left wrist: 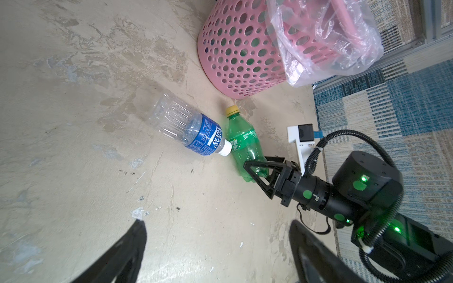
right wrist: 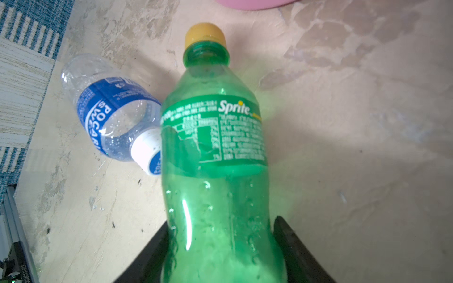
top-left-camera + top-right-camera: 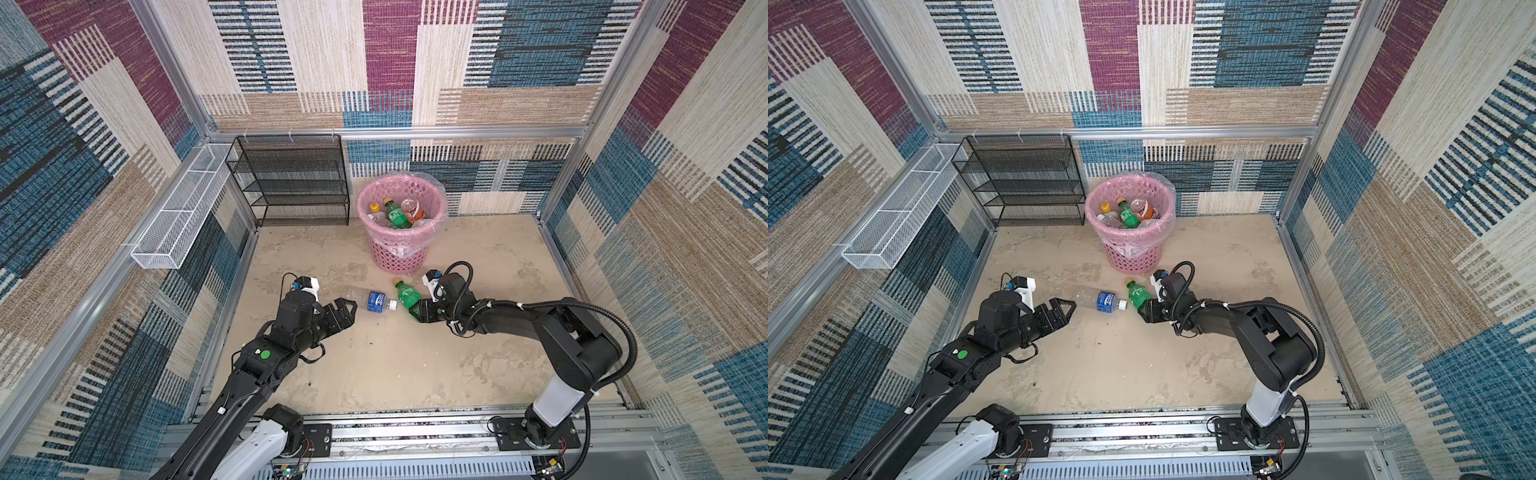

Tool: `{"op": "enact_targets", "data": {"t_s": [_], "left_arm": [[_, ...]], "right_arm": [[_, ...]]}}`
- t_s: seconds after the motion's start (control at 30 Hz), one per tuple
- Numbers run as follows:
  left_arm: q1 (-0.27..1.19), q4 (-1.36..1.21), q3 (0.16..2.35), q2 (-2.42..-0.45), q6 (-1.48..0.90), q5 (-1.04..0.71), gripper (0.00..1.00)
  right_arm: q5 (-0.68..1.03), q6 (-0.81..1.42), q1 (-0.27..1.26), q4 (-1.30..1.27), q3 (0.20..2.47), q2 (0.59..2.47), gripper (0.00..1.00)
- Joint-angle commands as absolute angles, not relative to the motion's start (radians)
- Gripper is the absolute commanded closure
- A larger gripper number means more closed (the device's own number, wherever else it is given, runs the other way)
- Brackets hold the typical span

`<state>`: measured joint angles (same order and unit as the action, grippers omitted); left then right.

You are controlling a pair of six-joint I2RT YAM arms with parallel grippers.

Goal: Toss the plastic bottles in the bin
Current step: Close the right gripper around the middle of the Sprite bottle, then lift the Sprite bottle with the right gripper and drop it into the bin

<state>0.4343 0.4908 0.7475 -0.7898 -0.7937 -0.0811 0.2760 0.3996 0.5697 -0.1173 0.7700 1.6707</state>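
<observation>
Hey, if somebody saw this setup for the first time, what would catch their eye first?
The pink bin at the back, bag-lined and already holding several bottles, stands out first. Just in front, the right gripper has its jaws on the base of a green bottle lying on the floor. A clear blue-label bottle lies beside it, facing the open left gripper.

Bright, even light fills both top views, leaving only soft, faint shadows on the floor; the wide lens bows the wall posts (image 3: 172, 66) near the edges. In the right wrist view the green bottle (image 2: 215, 159) throws a green glow, and the right gripper (image 2: 221, 225) is a dark blur.
</observation>
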Motion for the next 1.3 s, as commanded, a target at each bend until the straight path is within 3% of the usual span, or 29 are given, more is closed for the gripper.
{"op": "enact_targets", "data": {"t_s": [0.0,0.37,0.67,0.83,0.93,1.07,1.13,1.27], "left_arm": [[0.433,0.479,0.743,-0.799,-0.799,-0.075,0.08],[0.433,0.409,0.746,-0.874,-0.815,-0.105,0.08],[0.432,0.363,0.747,-0.916,-0.825,-0.130,0.08],[0.433,0.355,0.753,-0.916,-0.831,-0.135,0.09],[0.433,0.350,0.759,-0.914,-0.841,-0.139,0.09],[0.433,0.386,0.805,-0.909,-0.837,-0.146,0.09],[0.433,0.411,0.819,-0.890,-0.824,-0.128,0.08],[0.431,0.431,0.808,-0.849,-0.815,-0.094,0.06]], "right_arm": [[0.252,0.435,0.569,-0.154,0.712,1.597,0.43],[0.169,0.463,0.568,-0.040,0.606,1.263,0.42],[0.104,0.383,0.567,0.143,0.767,1.034,0.43],[0.105,0.329,0.549,0.166,1.023,1.133,0.40],[0.110,0.277,0.519,0.203,1.409,1.371,0.35],[0.090,0.254,0.506,0.349,1.938,1.625,0.05],[0.059,0.251,0.505,0.355,1.961,1.608,0.01],[0.009,0.263,0.504,0.281,1.748,1.427,0.01]]}}
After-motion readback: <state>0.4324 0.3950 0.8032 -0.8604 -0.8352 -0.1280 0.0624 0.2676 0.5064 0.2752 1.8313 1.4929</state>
